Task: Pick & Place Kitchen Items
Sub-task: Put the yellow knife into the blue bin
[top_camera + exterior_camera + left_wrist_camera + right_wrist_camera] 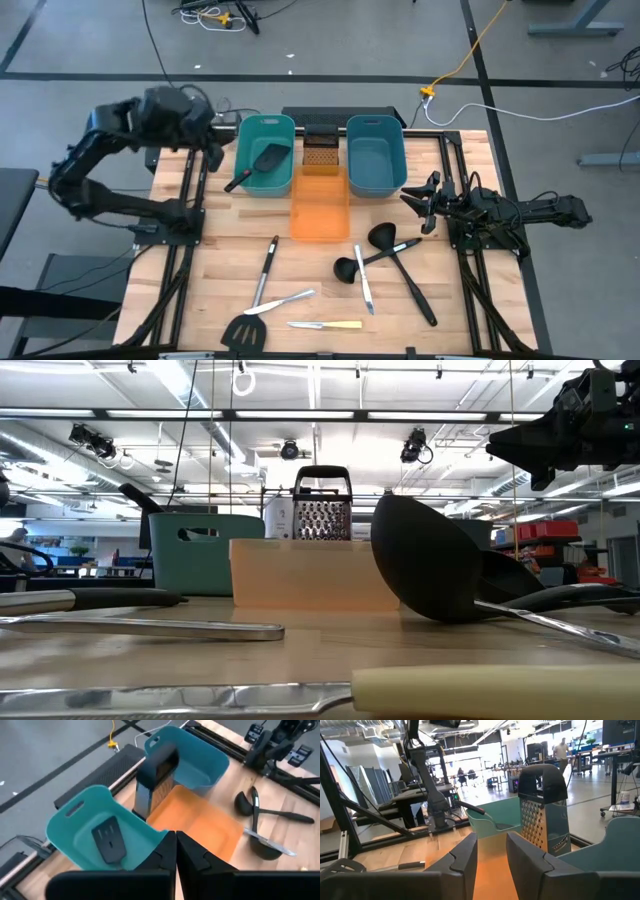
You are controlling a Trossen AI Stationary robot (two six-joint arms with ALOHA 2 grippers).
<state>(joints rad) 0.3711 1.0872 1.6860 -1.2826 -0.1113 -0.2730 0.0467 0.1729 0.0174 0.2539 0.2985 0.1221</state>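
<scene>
Left tool (176, 851) is hanging clenched and empty above the table beside the teal tub (264, 155).
Risk: the spatula (262, 163) is leaning over the rim and could tip out.

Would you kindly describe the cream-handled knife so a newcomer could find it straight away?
Start at the orange tub in the table's middle and go to the near edge. The cream-handled knife lies flat there, beside the black spatula. It alone has a pale yellowish handle; the other knives are all silver.
</scene>
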